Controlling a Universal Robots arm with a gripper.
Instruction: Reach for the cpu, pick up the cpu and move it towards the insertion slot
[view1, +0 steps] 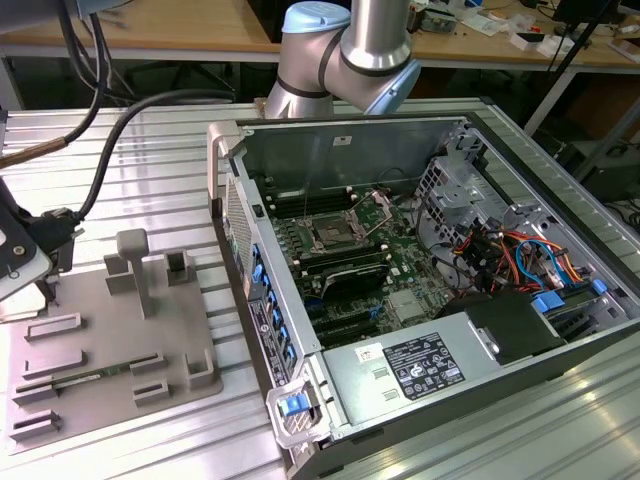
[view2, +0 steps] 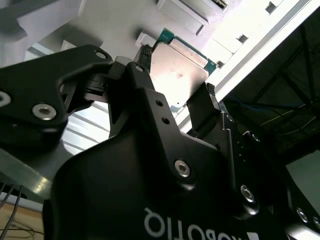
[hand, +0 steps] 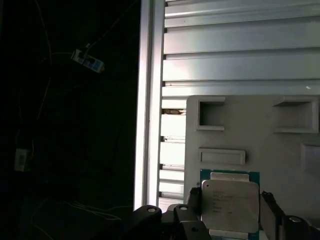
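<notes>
The cpu (hand: 230, 205), a flat silver square on a green rim, sits between my two black fingers (hand: 193, 198) in both wrist views. My gripper (view2: 177, 70) is shut on the cpu (view2: 181, 64), with a fingertip against each of two opposite edges. It is over the grey tray (hand: 290, 155); it is clear of the tray's surface. In the exterior view my tool end (view1: 22, 262) is at the left edge by the tray (view1: 100, 350). The insertion slot (view1: 330, 236) lies far to the right, inside the open computer case.
The tray carries raised blocks (view1: 133, 262) and shallow pockets. The case's upright side wall (view1: 245, 260) stands between the tray and the motherboard. Cables (view1: 510, 255) and a drive cage fill the case's right side. The ribbed metal table (view1: 150, 170) ends in an edge rail (hand: 150, 100).
</notes>
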